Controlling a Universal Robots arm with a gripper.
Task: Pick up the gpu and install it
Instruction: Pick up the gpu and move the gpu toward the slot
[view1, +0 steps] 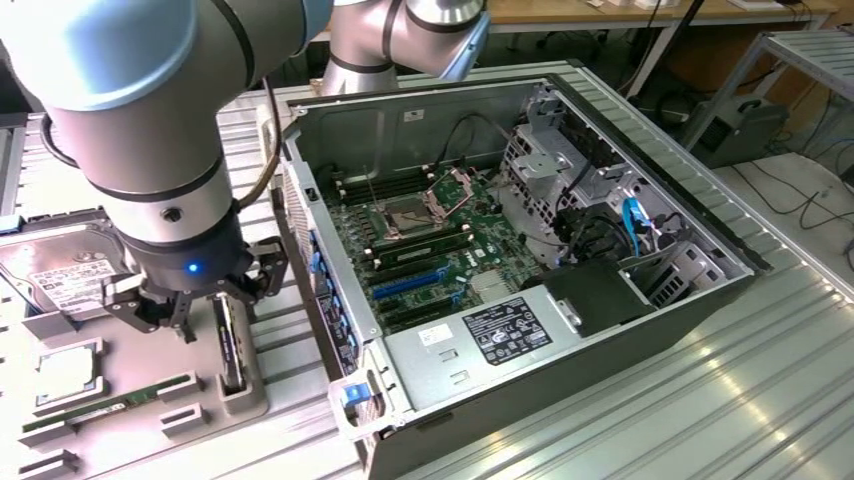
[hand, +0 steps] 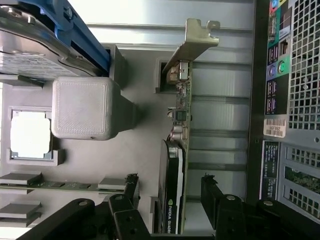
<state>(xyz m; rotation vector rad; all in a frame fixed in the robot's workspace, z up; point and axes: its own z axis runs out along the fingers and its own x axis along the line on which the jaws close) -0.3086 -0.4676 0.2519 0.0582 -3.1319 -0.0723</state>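
The gpu (view1: 230, 345) stands on edge in a slot of the grey fixture tray (view1: 147, 360), at the exterior view's left, beside the open computer case (view1: 534, 250). In the wrist view the gpu (hand: 177, 145) is edge-on, a thin black card with a green board edge and a silver end bracket (hand: 197, 37). My gripper (view1: 211, 305) hangs just above the card's near end. Its black fingers (hand: 131, 189) stand open on either side of the card, with a gap on each side. The gripper (hand: 171, 192) holds nothing.
On the tray lie a silver hard drive (view1: 67, 270), a processor chip (view1: 67, 372) and a green memory stick (view1: 100, 410). A grey block (hand: 85, 107) rises beside the card. The motherboard (view1: 427, 240) with blue slots (view1: 407, 285) lies inside the case.
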